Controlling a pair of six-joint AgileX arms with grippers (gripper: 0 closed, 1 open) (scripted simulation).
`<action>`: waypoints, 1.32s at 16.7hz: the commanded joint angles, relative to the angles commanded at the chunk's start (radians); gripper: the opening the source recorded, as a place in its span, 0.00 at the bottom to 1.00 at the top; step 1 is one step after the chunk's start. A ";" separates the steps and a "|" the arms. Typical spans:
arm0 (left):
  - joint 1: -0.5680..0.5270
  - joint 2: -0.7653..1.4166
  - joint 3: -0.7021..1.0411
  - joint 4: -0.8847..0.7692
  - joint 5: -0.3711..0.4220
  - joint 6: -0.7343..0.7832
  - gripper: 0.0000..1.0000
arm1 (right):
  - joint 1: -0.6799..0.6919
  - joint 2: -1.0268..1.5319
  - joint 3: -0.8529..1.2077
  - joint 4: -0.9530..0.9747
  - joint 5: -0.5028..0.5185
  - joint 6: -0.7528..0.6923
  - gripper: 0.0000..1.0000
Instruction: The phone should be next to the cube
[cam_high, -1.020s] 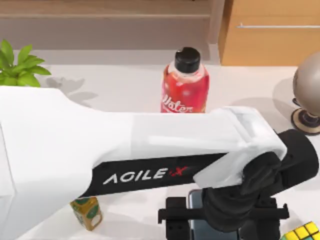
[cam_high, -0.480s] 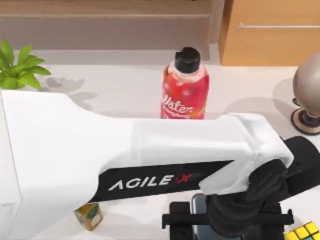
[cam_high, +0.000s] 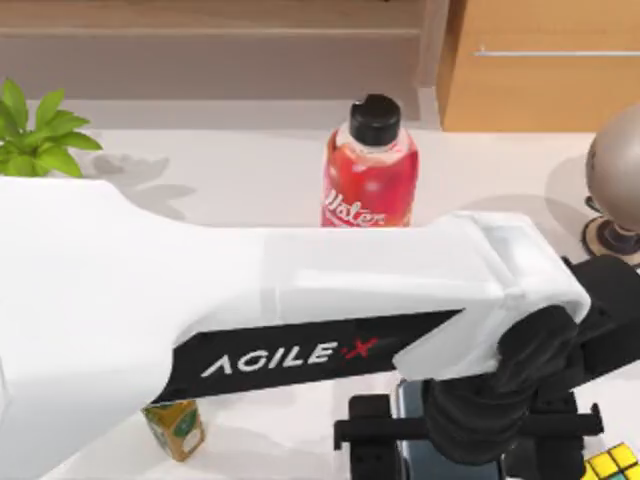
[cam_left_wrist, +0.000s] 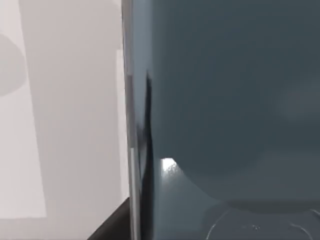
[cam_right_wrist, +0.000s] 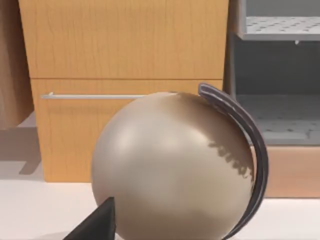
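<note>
Your left gripper sits at the near edge of the table toward the right, pointing straight down over the phone. Its crossbar spans the phone's width, and though the wrist hides the fingertips, the phone moves along with the gripper, so you can tell that the jaws are holding it. The left wrist view has the dark glass face right up against the lens, with the pale edge running alongside, which suggests the gripper is pressed very low over it.

The phone looks thin, stiff and slick: glass face, smooth metal rim, and probably light. It offers little to bite on, but your left gripper already holds it. Expect it to slide rather than lift if the grip is shallow, and avoid pressing on the face.

The cube lies at the bottom right corner of the top view, near the phone but apart from it, so only a short move to the right seems to be needed.

Around that: a small carton sits well to the left, and a red bottle stands farther back, neither in the path. A globe stands at the right edge, beyond the cube; keep clear of its stand. Your right arm is parked facing that globe.
</note>
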 joint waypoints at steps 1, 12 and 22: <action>0.000 -0.005 0.005 0.003 0.001 -0.001 0.00 | 0.000 0.000 0.000 0.000 0.000 0.000 1.00; -0.008 -0.063 0.056 0.043 0.003 0.004 0.00 | 0.000 0.000 0.000 0.000 0.000 0.000 1.00; -0.024 -0.095 0.073 0.089 -0.005 0.020 0.00 | 0.000 0.000 0.000 0.000 0.000 0.000 1.00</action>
